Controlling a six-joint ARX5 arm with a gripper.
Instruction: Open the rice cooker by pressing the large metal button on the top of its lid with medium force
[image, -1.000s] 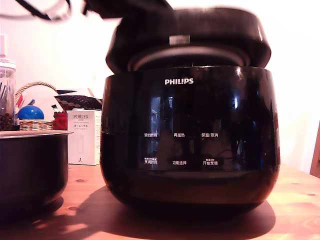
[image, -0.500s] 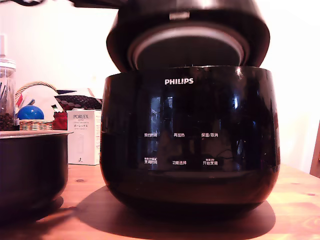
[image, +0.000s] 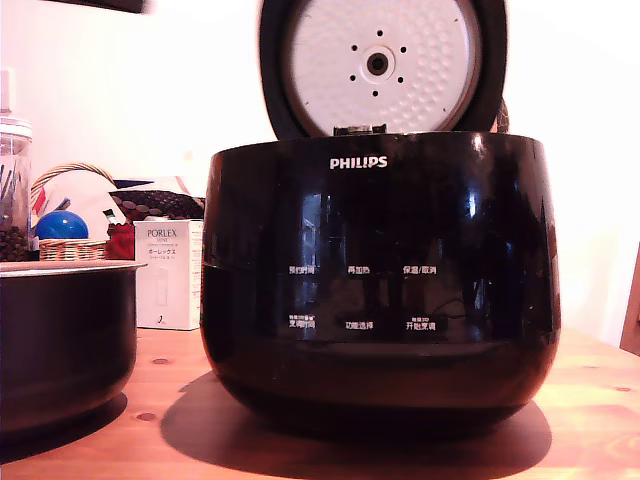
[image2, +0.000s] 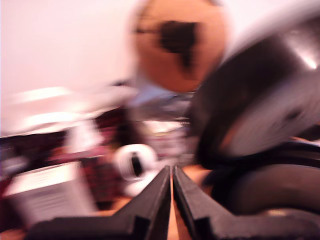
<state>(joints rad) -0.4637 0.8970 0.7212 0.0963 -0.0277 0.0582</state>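
The glossy black rice cooker (image: 378, 270) with its white PHILIPS logo fills the middle of the exterior view. Its lid (image: 380, 65) stands upright and open, showing the white dimpled underside with a central hole ringed by small holes. The metal button is hidden from this side. In the blurred wrist view, my gripper (image2: 171, 172) has its two black fingers pressed together with nothing between them, and the raised lid (image2: 260, 95) is beside it. Only a dark sliver of the arm (image: 100, 4) shows at the exterior view's top edge.
A smaller matte dark pot (image: 62, 340) with a pale rim sits at the exterior view's left. Behind it stand a white PORLEX box (image: 168, 275), a basket with a blue ball (image: 62, 228) and a glass jar (image: 14, 190). All rest on a wooden table (image: 590, 400).
The lid has swung from slightly ajar to fully upright, exposing its white underside. The arm has lifted off the lid and moved away towards the exterior view's upper left.
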